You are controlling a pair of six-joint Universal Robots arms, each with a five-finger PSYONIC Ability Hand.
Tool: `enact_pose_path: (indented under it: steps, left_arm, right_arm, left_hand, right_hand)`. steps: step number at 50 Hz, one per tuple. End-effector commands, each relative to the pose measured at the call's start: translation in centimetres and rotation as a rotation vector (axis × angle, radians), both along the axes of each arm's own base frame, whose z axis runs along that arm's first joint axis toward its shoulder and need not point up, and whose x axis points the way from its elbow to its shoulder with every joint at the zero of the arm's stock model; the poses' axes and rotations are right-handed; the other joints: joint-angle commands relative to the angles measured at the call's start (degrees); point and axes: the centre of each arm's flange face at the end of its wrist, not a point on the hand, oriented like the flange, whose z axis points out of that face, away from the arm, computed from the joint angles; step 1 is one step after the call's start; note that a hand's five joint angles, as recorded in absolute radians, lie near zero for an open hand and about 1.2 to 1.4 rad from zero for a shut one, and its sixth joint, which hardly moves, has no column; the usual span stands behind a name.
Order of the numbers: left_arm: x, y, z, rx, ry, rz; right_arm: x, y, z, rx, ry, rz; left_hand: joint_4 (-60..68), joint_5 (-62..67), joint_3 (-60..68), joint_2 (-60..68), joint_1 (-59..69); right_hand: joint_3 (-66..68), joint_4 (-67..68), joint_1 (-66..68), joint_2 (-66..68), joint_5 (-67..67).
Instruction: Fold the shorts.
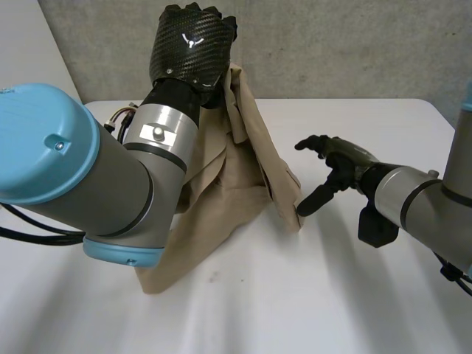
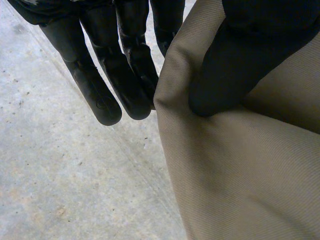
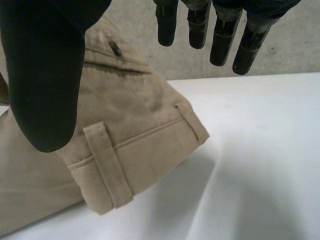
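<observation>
While our left hand [image 1: 188, 46] pinches the khaki shorts [image 1: 221, 199] high before the grey wall [image 1: 354, 44], they drape onto the white table [image 1: 332, 295]; our right hand [image 1: 339, 166] hovers spread beside their waistband [image 3: 150, 145].

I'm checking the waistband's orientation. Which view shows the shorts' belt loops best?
Right wrist view: two belt loops stand out on the waistband beside the right robot hand. Head view gives the waistband corner, loops unclear; left wrist view, plain shorts fabric.

R hand [image 1: 341, 168] beside shorts [image 1: 228, 192] on table [image 1: 310, 302]
</observation>
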Motion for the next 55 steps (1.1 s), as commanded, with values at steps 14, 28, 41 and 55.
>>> enact_pose_path:
  steps: [14, 28, 41, 55]
  left_arm:
    - [0.3, 1.6, -0.6, 0.072, -0.026, 0.032]
    - [4.6, 4.3, 0.5, 0.190, -0.123, 0.063]
    - [8.5, 6.9, -2.2, 0.426, -0.221, 0.081]
    - [9.4, -3.3, -2.4, 0.323, -0.137, 0.151]
  right_arm:
    - [3.6, -0.2, -1.4, -0.159, -0.039, -0.112]
    - [-1.1, -1.1, 8.4, -0.753, 0.514, -0.024]
    - [-1.0, 1.1, 7.9, -0.720, 0.713, 0.098]
    - [3.1, -2.8, 8.8, -0.907, 0.636, -0.021]
  left_hand:
    - [11.3, 14.7, 11.4, 11.3, 14.7]
    - [11.3, 14.7, 11.4, 11.3, 14.7]
    - [11.3, 14.7, 11.4, 11.3, 14.7]
    - [11.3, 14.7, 11.4, 11.3, 14.7]
  right_hand:
    - [67.7, 66.7, 70.5, 68.2, 67.0]
    - [67.7, 66.7, 70.5, 68.2, 67.0]
    - [67.7, 66.7, 70.5, 68.2, 67.0]
    - [67.7, 66.7, 70.5, 68.2, 67.0]
